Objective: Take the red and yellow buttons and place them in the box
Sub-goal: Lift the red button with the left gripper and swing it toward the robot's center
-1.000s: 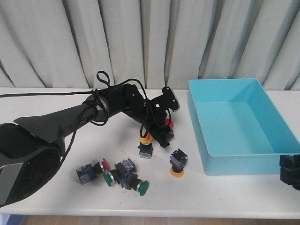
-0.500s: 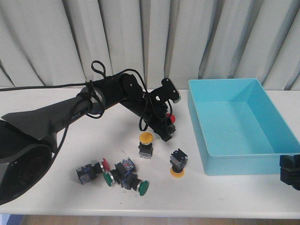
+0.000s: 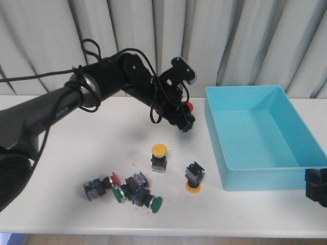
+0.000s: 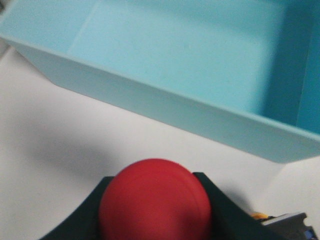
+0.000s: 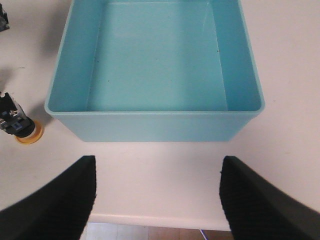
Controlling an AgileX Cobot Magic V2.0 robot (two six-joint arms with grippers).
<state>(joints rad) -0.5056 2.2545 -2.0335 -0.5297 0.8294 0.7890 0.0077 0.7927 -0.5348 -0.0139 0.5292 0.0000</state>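
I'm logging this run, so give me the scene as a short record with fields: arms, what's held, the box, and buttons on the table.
left arm: left gripper raised above the table, jaws shut on a red button, short of the box
right arm: right gripper open, holding nothing, at the near side of the box
box contents: none
yellow buttons on table: one upright, one cap-down
red button on table: one on its side
green buttons: two, in the near cluster

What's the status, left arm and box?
Left end effector shut on red button, lifted off table, short of the box. Right end effector open, empty. Box empty. Nothing in the way.
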